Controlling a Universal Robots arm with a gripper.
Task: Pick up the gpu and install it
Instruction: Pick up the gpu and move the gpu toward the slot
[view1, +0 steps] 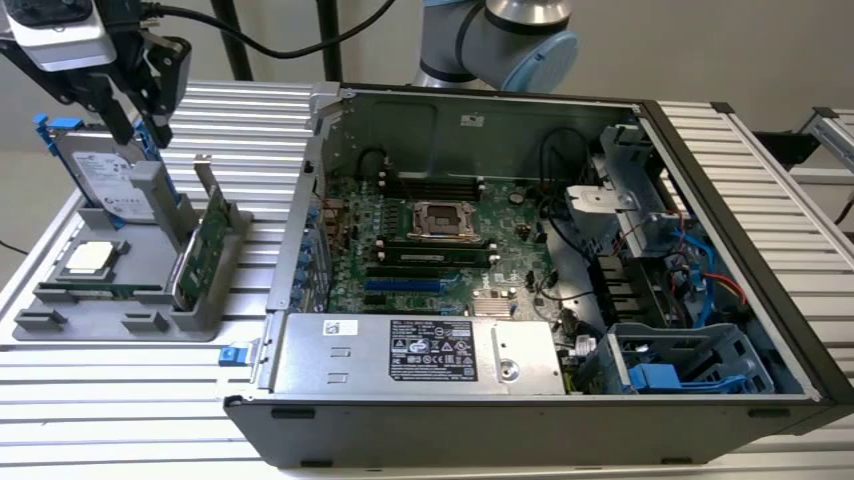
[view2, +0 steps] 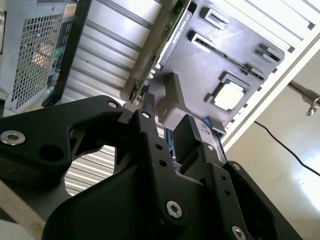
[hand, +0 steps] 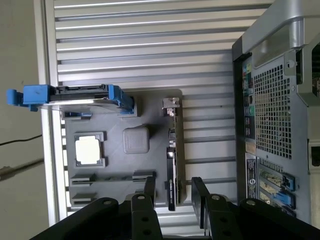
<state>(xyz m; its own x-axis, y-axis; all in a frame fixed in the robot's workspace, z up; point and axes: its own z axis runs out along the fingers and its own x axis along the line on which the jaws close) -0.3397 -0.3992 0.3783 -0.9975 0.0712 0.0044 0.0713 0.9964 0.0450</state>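
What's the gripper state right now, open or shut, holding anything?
Gripper: open, holding nothing.
The gpu stands on edge in the grey tray, not gripped.

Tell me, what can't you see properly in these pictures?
- gpu: edge-on in the first wrist view, its faces hidden.
- One end of the gpu, second wrist view: behind the hand.
- computer case: cut off by the first wrist view's edge.
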